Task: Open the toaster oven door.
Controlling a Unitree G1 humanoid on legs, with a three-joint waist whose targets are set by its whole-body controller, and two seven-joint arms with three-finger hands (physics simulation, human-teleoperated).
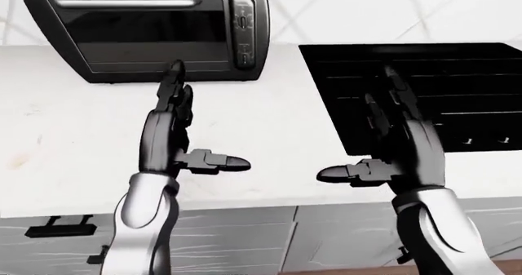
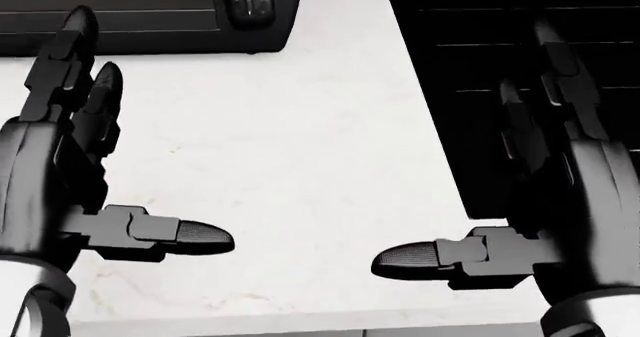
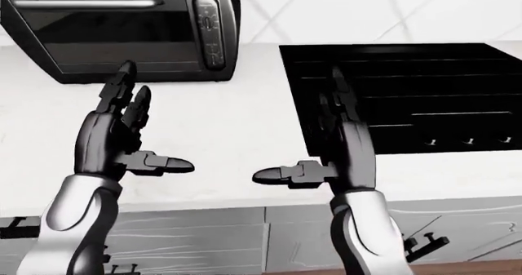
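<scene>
- The left hand (image 1: 175, 137) is spread wide, its two long fingers pointing toward the top of the left-eye view and its thumb sticking out sideways to the right; it holds nothing.
- The tips of those long fingers reach up near the lower edge of the toaster oven (image 1: 147, 30); whether they touch it I cannot tell.
- The right hand (image 1: 399, 146) is likewise spread wide and empty, fingers pointing up the view, thumb turned left toward the other hand.
- The two thumbs face each other across a bare stretch of white table (image 1: 269, 128), well apart.
- The right hand's fingers lie over the left edge of a black stove top (image 1: 457, 85) set into the table.
- The toaster oven stands at the top left of the left-eye view, on the table. Its door (image 1: 134, 33) is shut, with a dark glass pane and a pale bar handle (image 1: 126, 1) across the top.
- A panel with knobs (image 1: 242, 27) runs down the oven's right side.
- Below the table's edge, grey cabinet drawers (image 1: 237, 238) show, with a dark pull handle (image 1: 57, 226) at the lower left.
- Behind the oven, a pale tiled wall (image 1: 367, 9) fills the top of the view.
</scene>
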